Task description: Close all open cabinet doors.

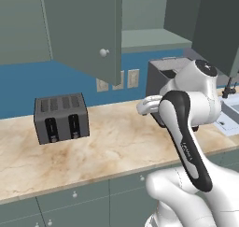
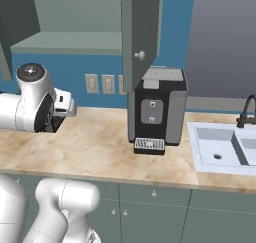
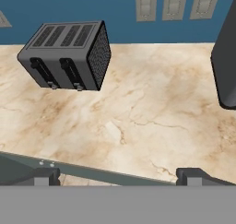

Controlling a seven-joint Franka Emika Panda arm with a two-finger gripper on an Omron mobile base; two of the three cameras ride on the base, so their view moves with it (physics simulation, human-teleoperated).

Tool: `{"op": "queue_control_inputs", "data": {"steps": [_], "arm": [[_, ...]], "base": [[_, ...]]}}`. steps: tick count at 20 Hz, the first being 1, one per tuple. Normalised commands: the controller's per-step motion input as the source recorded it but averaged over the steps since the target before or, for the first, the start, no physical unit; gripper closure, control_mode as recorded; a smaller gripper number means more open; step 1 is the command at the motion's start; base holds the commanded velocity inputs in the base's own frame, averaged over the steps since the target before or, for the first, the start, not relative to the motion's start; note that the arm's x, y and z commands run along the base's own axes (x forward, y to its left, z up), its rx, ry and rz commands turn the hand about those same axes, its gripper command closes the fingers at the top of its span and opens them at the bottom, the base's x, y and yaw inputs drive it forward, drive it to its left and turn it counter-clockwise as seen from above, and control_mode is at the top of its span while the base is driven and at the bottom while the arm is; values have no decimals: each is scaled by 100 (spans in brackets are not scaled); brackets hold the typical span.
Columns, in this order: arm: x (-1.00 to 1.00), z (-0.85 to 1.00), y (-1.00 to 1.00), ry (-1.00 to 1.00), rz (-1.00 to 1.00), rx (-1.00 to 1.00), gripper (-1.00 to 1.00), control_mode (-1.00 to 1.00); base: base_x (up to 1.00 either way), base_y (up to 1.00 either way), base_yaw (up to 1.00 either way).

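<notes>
A grey-green cabinet door stands swung out over the counter, its pale knob near its lower right corner. From the right base view that same door appears as a dark panel at the upper left. Another open door hangs at the upper right, and it shows almost edge-on above the coffee machine in the right base view. Between them the cabinet's shelf lies exposed. My gripper is open with nothing between its fingertips, low over the marble counter and below the doors.
A grey toaster sits on the counter to the left. A black coffee machine stands right of centre, with a white sink and dark tap beyond it. Drawer fronts run under the counter edge.
</notes>
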Motion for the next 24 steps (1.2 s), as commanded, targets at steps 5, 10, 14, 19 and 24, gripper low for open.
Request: {"op": "queue_control_inputs", "data": {"steps": [5, 10, 14, 19, 24], "arm": [[0, 0, 0, 0, 0, 0, -100, -100], [0, 0, 0, 0, 0, 0, -100, -100], [0, 0, 0, 0, 0, 0, -100, -100], [-9, 0, 0, -4, 0, 0, -100, -100], [-36, 12, 0, -6, -3, 0, -100, -100]], "base": [[0, 0, 0], [0, 0, 0], [0, 0, 0], [0, 0, 0], [0, 0, 0]]}}
